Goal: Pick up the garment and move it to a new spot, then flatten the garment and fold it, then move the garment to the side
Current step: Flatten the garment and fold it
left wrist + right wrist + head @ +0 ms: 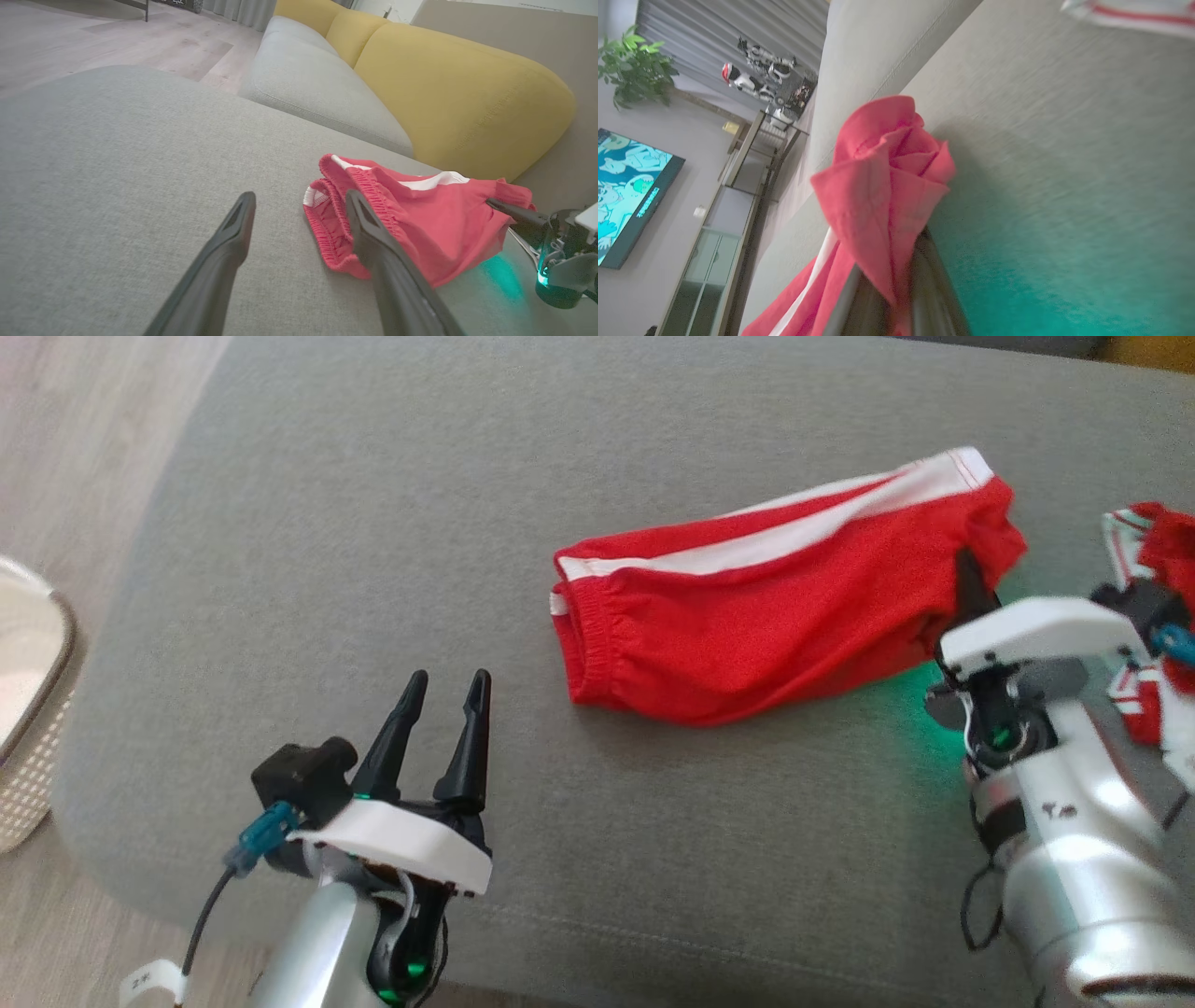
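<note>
The garment, red shorts with white side stripes, lies folded over on the grey sofa seat, waistband toward the left. My right gripper is shut on the garment's right end, with cloth bunched around the fingers and a fold of garment standing up above them. My left gripper is open at the lower left, apart from the cloth. In the left wrist view the garment lies just past the open left gripper, and the right gripper bites its far corner.
Another red and white garment lies at the right edge behind my right arm. A white basket stands on the floor to the left of the seat. Yellow back cushions rise behind the seat.
</note>
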### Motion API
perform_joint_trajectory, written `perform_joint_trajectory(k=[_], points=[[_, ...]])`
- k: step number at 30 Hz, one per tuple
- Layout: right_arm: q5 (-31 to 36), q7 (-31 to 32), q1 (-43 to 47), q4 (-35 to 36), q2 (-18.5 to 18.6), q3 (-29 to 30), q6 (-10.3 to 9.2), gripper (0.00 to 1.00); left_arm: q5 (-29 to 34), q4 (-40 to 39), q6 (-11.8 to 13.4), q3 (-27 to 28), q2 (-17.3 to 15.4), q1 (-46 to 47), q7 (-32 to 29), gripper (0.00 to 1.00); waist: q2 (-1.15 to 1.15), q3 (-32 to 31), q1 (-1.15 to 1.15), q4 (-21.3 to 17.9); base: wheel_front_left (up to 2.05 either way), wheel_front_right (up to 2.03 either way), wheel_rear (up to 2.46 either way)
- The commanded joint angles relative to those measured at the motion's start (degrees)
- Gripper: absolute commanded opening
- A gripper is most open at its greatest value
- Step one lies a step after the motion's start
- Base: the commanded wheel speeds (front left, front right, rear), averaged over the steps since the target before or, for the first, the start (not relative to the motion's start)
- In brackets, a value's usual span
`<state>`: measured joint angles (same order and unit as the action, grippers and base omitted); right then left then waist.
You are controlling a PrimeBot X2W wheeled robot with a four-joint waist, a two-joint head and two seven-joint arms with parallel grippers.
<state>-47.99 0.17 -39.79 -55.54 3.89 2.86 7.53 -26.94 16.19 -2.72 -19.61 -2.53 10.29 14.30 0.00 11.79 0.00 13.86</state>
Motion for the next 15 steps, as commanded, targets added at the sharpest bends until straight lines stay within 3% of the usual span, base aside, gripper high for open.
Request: perform_joint_trajectory(k=[1, 10, 15], points=[[-0.50, -2.17, 0.47, 2.32, -1.01, -1.32, -0.04, 0.00, 0.63, -1.63, 0.09, 2.10, -0.35, 1.34, 0.70, 1.00, 0.00, -1.22, 0.00, -2.00, 0.00, 0.00, 0.00], [0.24, -11.46, 7.74, -0.70, -1.01, 1.05, -0.04, 0.00, 0.97, -1.40, 0.12, 2.38, -0.35, -0.30, 0.70, 1.00, 0.00, -3.86, 0.00, -5.75, 0.00, 0.00, 0.00], [-0.18, -13.55, 8.10, -0.34, -1.01, -1.85, -0.04, 0.00, 1.26, -1.42, 0.13, 2.26, -0.35, -0.60, 0.70, 1.00, 0.00, -4.20, 0.00, -6.32, 0.00, 0.00, 0.00]])
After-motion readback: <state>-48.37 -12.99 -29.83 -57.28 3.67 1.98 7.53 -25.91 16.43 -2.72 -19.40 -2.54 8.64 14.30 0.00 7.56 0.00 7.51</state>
